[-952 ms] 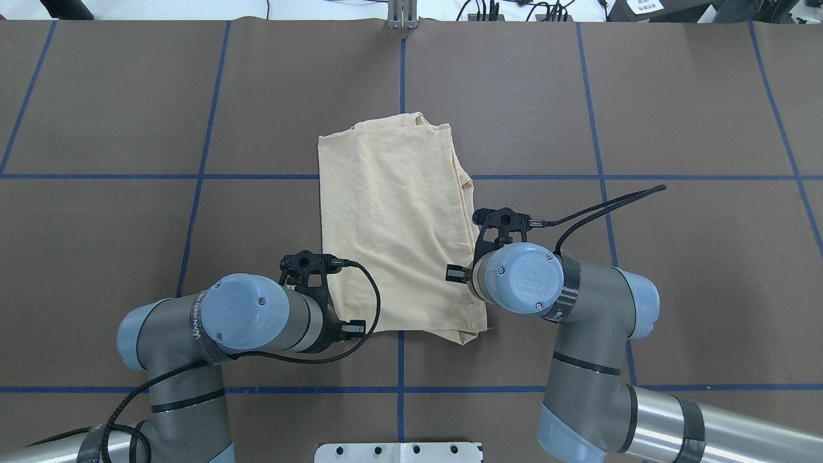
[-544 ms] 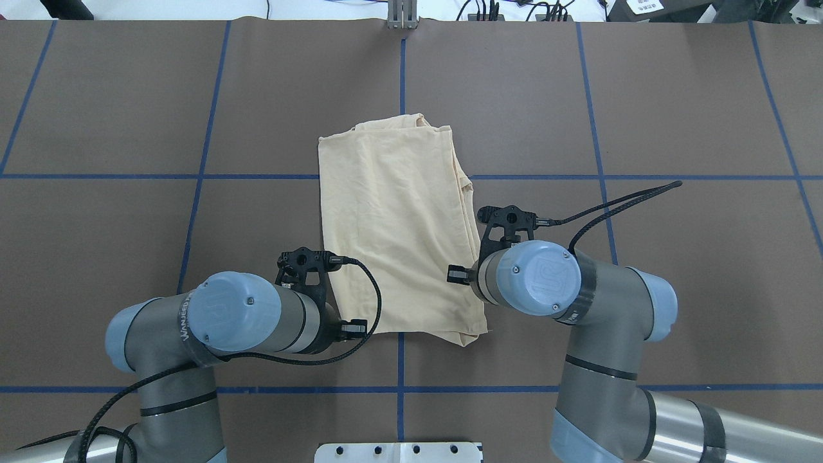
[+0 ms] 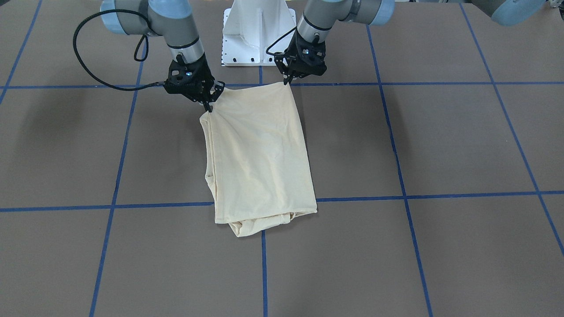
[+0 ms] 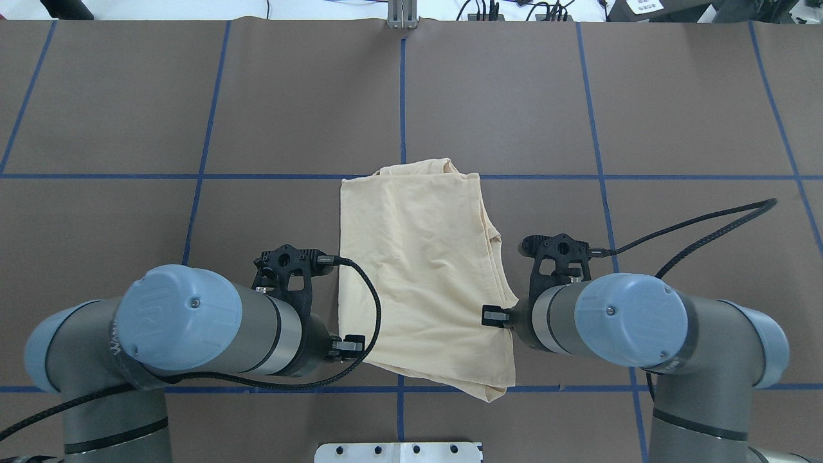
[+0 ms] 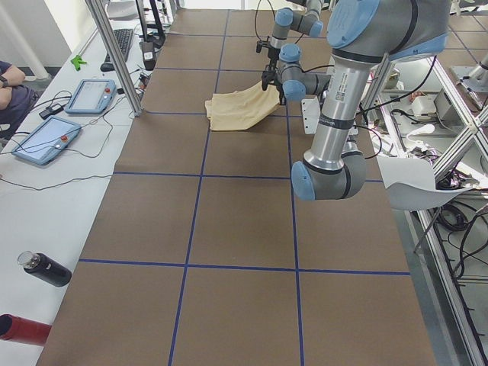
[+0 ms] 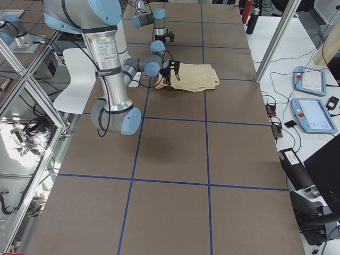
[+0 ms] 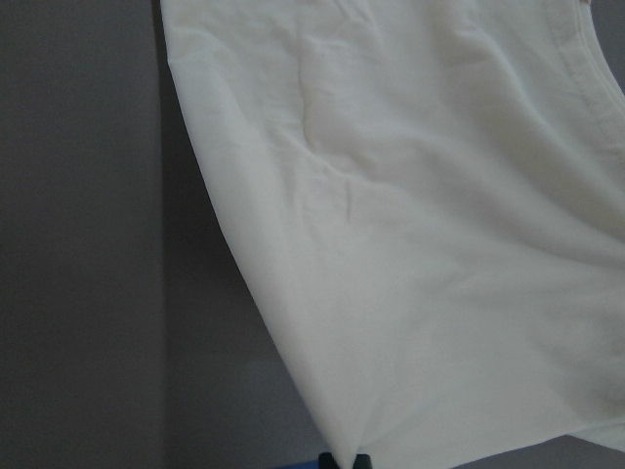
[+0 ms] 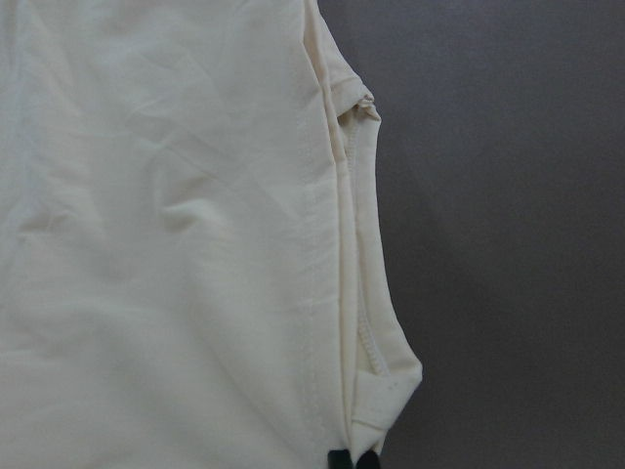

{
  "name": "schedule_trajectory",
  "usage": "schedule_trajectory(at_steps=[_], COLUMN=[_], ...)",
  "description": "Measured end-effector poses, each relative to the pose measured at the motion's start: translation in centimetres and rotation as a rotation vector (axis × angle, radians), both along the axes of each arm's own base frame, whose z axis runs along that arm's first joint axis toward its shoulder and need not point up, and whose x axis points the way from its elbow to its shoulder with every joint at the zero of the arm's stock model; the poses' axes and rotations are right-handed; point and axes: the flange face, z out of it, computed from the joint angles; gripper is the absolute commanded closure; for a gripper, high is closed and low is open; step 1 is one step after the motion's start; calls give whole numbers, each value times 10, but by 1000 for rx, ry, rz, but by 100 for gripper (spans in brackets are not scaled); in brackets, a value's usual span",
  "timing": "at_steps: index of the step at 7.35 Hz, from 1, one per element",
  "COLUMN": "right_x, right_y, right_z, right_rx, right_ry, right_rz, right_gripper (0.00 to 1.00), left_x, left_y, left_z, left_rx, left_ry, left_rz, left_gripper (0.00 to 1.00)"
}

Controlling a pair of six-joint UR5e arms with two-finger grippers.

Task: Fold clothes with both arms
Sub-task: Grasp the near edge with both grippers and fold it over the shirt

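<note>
L gripper and R gripper are each pinched shut on the shirt, L at its near corner, R on the long edge a little beyond the near corner, just in front of the white base. The black fingertips bite the thin cloth at its very rim. At the R grip, stitched hems and several stacked layers show.

The near edge hangs lifted btw. the two grippers, and the cloth slopes down from it to the table. The fabric is soft, matt, cream, w/ light wrinkles, folded to a long rectangle, plain side up. L long edge is a smooth fold; R long edge is uneven, w/ a small notch.

The far end lies flat as a thin straight edge, with a lower layer sticking out from under it, across a blue tape line. The brown cover runs wide on both sides and beyond.
</note>
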Motion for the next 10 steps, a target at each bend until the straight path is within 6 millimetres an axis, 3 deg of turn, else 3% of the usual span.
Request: schedule_trajectory(at_steps=[1,2,4,6,8,10], right_x=[4,-6,-24,-12,-3,-18], right_y=[5,-2,-38,-74,-94,-117], right_z=[-9,-10,-11,-22,-29,-26], right_rx=[-8,-12,-15,-13,-11,-17], right_ry=[8,26,56,46,39,63], right_rz=[-8,0,51,111,149,174], right_gripper=[100,100,100,100,100,100], left_x=[-5,-2,-2,-16,-19,-13], left_y=[2,-4,-42,-81,-112,-144], left_z=[-3,0,3,-6,-12,-8], left_rx=[-5,3,50,93,123,157], left_ry=[-27,-54,-90,-93,-107,-147], left_rz=[4,3,-31,-81,-112,-127], left_gripper=[100,100,100,100,100,100])
